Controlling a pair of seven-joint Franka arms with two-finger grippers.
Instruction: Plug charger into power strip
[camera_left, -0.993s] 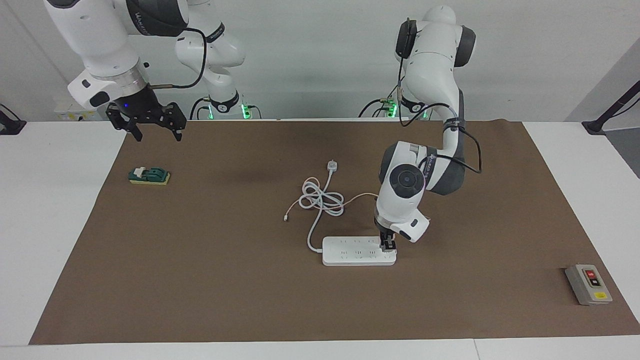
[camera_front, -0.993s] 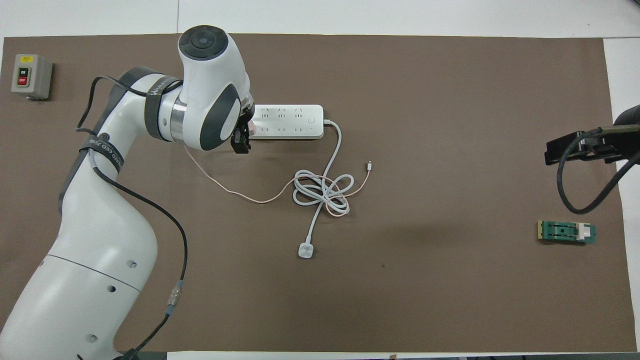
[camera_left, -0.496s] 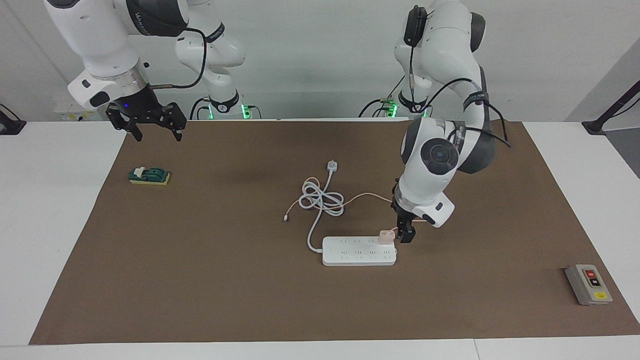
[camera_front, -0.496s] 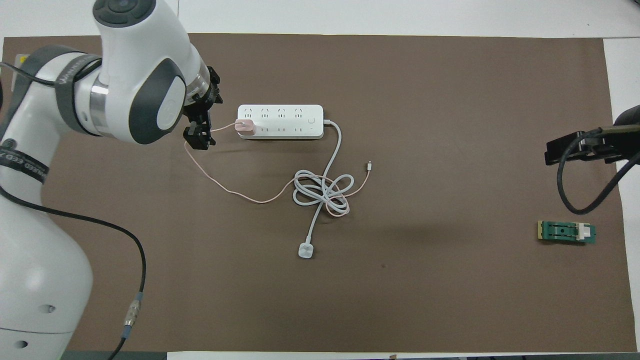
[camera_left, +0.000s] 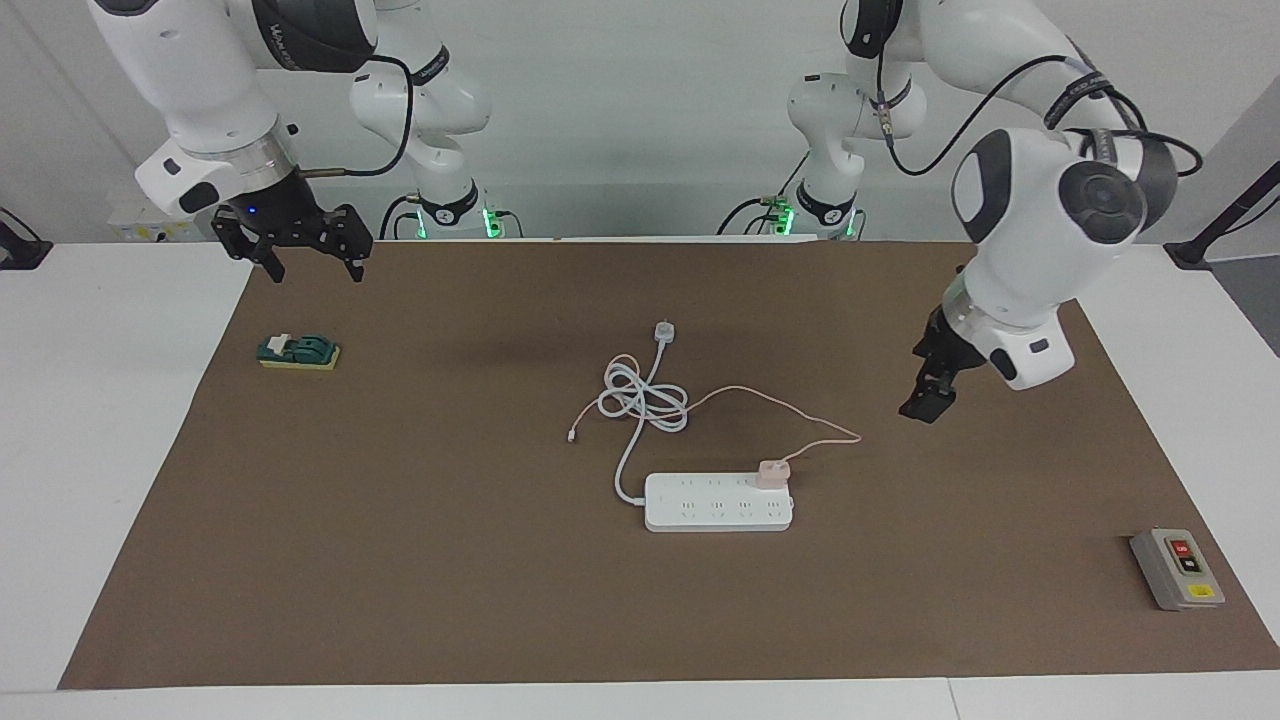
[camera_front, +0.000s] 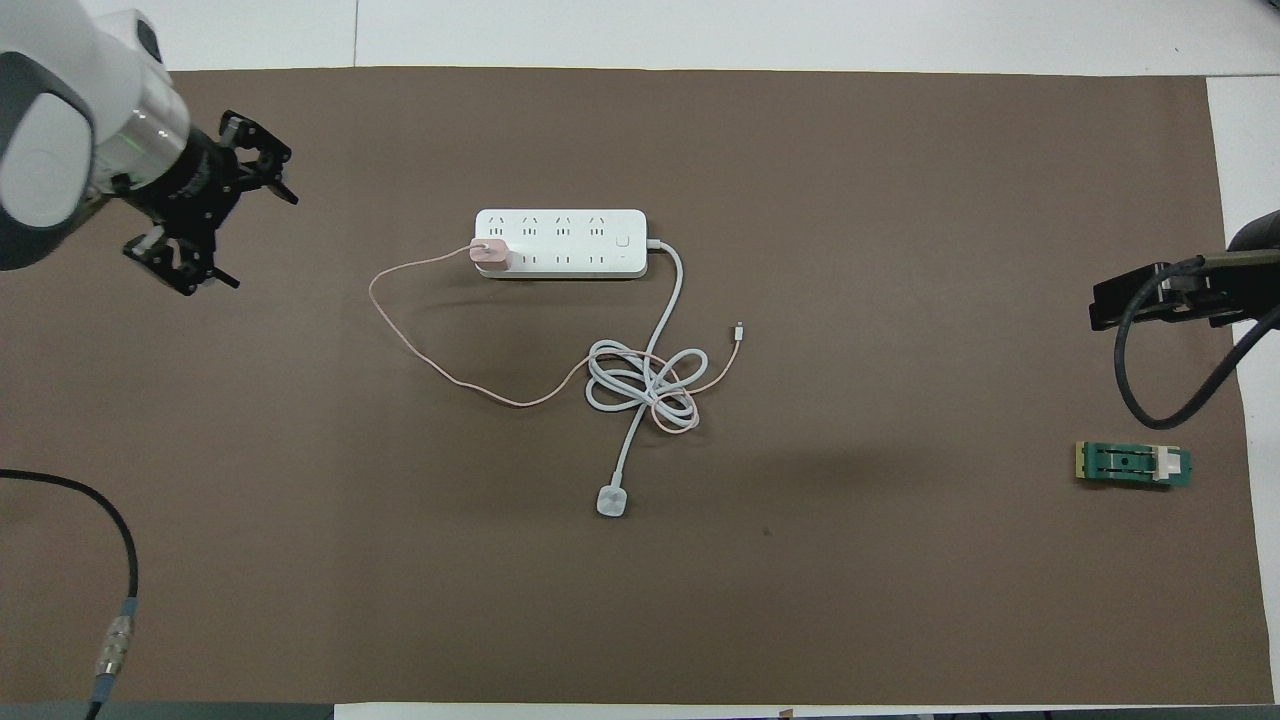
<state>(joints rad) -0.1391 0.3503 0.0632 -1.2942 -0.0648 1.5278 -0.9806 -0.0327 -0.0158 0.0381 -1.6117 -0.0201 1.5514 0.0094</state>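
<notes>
The pale-pink charger (camera_left: 772, 472) stands plugged into the end socket of the white power strip (camera_left: 718, 503), at the strip's end toward the left arm. It also shows in the overhead view (camera_front: 489, 254) on the strip (camera_front: 570, 242). Its thin pink cable (camera_front: 420, 345) loops over the mat to the coiled white cord (camera_front: 640, 385). My left gripper (camera_left: 925, 395) is open and empty, raised over the bare mat away from the strip, and it also shows in the overhead view (camera_front: 262, 240). My right gripper (camera_left: 315, 270) is open and waits high over the mat's edge at its own end.
A green switch block (camera_left: 298, 352) lies on the right gripper's end of the mat. A grey button box (camera_left: 1178, 568) sits at the left arm's end, farther from the robots. The strip's white plug (camera_left: 664, 331) lies nearer to the robots than the coil.
My left gripper let go of the charger, now seated in the strip, then rose and drew away toward the left arm's end of the table. The right arm has not moved.
</notes>
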